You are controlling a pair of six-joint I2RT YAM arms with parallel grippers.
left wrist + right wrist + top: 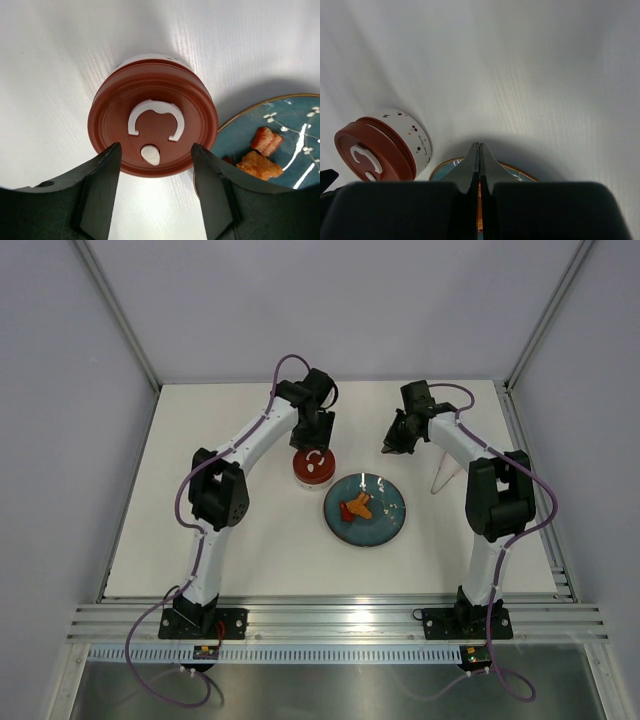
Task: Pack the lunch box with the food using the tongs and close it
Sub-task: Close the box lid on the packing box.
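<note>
The lunch box (313,469) is a small round tin with a white patterned wall (412,136), and its red lid (152,125) with the white curled mark sits on it. My left gripper (156,149) hangs open just above the lid's far edge, with one finger at each side and not touching it. The food (357,507), orange and red pieces (260,162), lies on the teal plate (390,525) to the right of the tin. The tongs (441,478) lie on the table right of the plate. My right gripper (479,146) is shut and empty, over the table beyond the plate's far rim.
White walls and metal posts enclose the white table (220,550). A slotted metal rail (340,620) runs along its near edge. The plate's rim (235,120) lies close to the tin's right side.
</note>
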